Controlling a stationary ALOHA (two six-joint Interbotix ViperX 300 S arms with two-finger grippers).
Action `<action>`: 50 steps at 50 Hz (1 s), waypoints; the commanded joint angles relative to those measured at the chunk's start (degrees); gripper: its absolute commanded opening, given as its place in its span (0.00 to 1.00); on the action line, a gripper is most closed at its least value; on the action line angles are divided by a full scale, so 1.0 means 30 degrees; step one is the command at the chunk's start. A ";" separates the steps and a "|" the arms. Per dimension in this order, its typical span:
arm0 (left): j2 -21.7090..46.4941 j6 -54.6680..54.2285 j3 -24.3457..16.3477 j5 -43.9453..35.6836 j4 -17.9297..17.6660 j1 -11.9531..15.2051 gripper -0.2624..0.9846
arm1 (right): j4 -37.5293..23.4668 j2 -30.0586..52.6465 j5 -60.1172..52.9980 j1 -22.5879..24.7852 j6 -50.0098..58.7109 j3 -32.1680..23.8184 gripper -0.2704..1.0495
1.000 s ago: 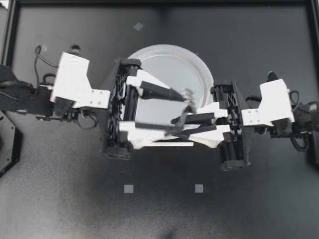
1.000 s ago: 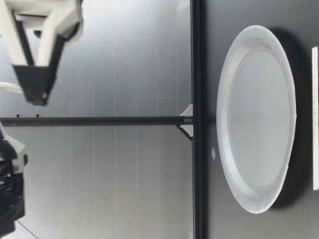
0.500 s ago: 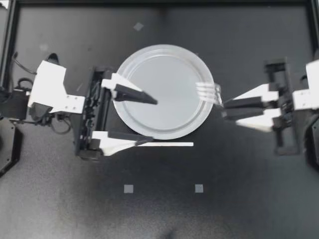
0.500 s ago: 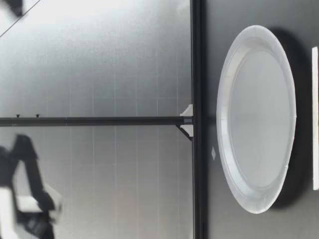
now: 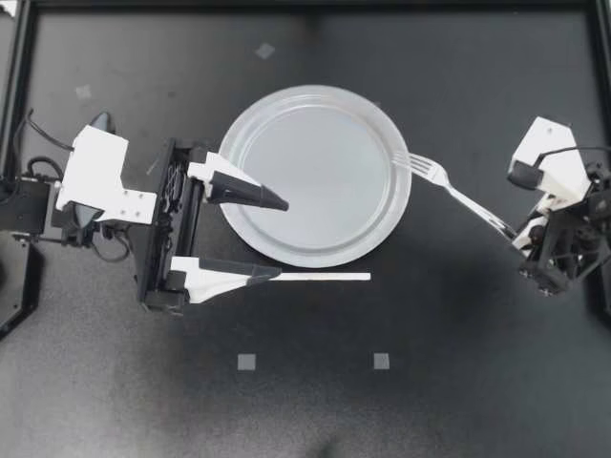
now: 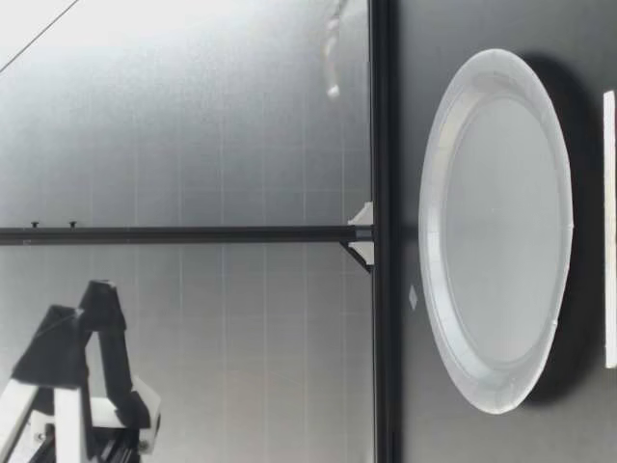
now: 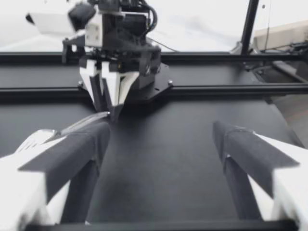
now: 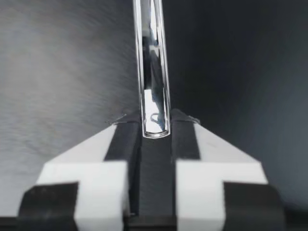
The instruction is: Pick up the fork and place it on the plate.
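A silver fork point(image 5: 449, 183) hangs tilted in the air, its tines over the right rim of the white plate point(image 5: 315, 176). My right gripper point(image 5: 516, 233), off to the plate's right, is shut on the end of the fork's handle. The right wrist view shows the fork handle point(image 8: 153, 62) pinched between the pads of my right gripper point(image 8: 155, 130). My left gripper point(image 5: 275, 239) stands wide open at the plate's left edge, one finger over the plate, nothing between them. In the left wrist view, my left gripper point(image 7: 159, 139) faces my right gripper point(image 7: 113, 94), which holds the fork point(image 7: 86, 122).
A thin white strip point(image 5: 325, 277) lies on the black table just in front of the plate, by the left gripper's lower finger. Small grey squares point(image 5: 246, 362) mark the table surface. The low view shows the plate point(image 6: 496, 231) lying flat.
The two grippers were together over the plate; both have drawn apart. The left went back to the left, open. The right carried the fork to the right and tilted it.
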 commanded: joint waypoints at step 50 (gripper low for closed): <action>0.0234 0.0146 0.0146 -0.0264 -0.0029 -0.0059 0.85 | 0.2109 0.7881 -0.0410 0.0527 -0.1816 -0.2900 0.31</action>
